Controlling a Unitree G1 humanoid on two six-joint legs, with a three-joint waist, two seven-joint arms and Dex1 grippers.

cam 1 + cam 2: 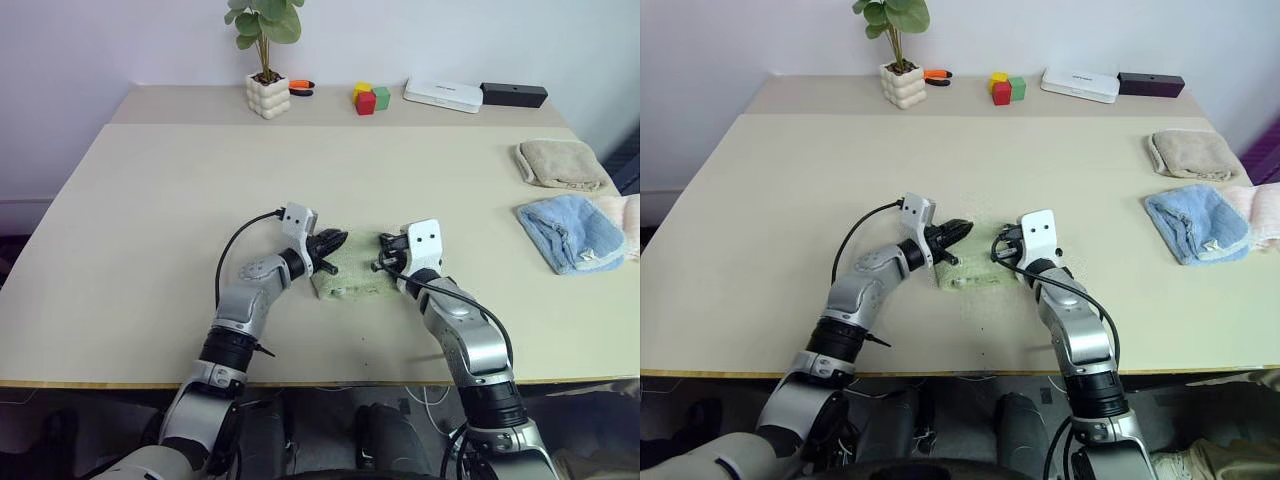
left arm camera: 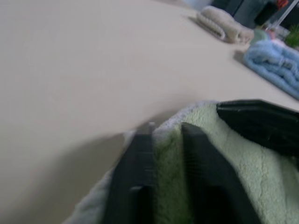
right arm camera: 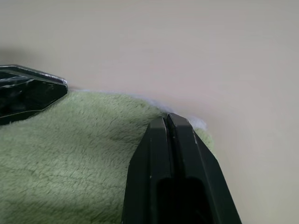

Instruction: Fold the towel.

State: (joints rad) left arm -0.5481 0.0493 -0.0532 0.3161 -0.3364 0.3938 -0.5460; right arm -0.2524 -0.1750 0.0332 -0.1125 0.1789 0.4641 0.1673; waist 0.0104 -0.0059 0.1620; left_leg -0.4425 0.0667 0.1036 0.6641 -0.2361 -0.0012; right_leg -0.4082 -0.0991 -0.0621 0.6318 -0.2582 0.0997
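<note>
Now the towel (image 1: 352,270) lies folded small between both hands, long axis running hand to hand. Left hand (image 1: 331,243) is parted over its edge. Right hand (image 3: 168,122) is pressed together at the far end, pinching nothing I can see.

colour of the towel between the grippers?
Light green towel with a pale whitish edge; right wrist view shows it best.

From my seat this reads as a plain office or lab room: a wide beige table (image 1: 150,220) against a bare white wall (image 1: 120,40), with a potted plant (image 1: 266,60), coloured blocks (image 1: 370,97) and a white box (image 1: 442,94) lined up at the back.
</note>
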